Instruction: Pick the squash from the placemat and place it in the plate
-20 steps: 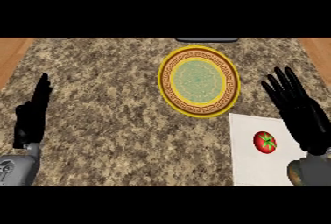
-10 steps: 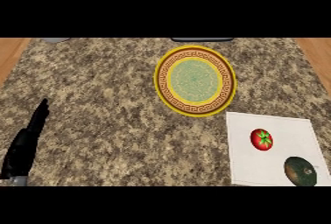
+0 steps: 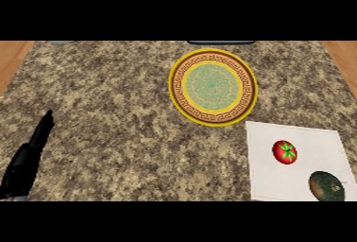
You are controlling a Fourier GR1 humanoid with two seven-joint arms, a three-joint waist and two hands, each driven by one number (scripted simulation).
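Note:
A dark green squash (image 3: 328, 186) lies on the white placemat (image 3: 307, 142) at the lower right, near the mat's front edge. A red tomato (image 3: 284, 152) sits on the same mat, up and left of the squash. The round plate (image 3: 213, 87), yellow-rimmed with a green middle, lies on the counter behind the mat and holds nothing. My left hand (image 3: 28, 159) shows at the lower left edge, fingers straight and pointing up, far from the squash. My right hand is out of the picture.
The speckled granite counter (image 3: 111, 104) fills the view, with wooden strips at its far left and right corners. A dark object (image 3: 220, 42) and a grey one (image 3: 61, 42) peek in at the back edge.
My right hand has dropped out of the picture, uncovering the squash on the mat. My left hand has sunk lower at the left edge.

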